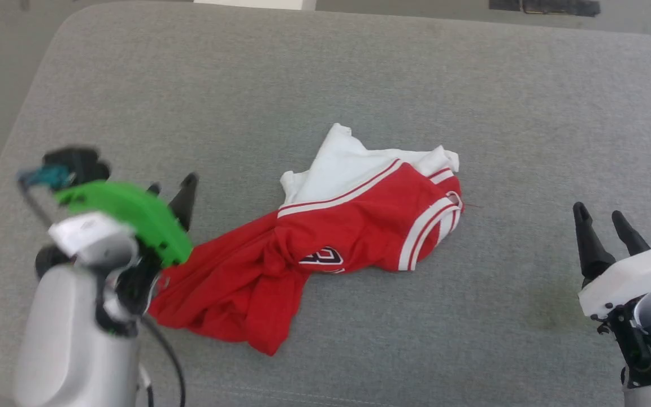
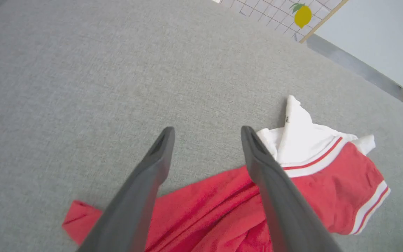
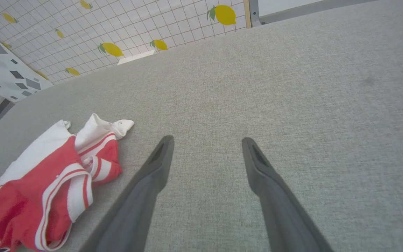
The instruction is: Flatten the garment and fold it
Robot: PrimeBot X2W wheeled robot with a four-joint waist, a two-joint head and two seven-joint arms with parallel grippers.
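Left gripper, fingers spread and empty, hovers over the red hem of the crumpled garment, which lies bunched mid-way along the surface, toward its near edge. Right gripper, likewise spread, hangs by the near right corner.

Bright, even, diffuse light; shadows faint and soft; left end effector motion-blurred in the head view; wrist views bow at edges.

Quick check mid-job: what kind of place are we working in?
Probably an indoor staged home set or test room. The garment lies on a broad grey fabric-covered surface with rounded corners, like a bed or sofa seat; beyond it stands a white tiled wall panel printed with lemons.
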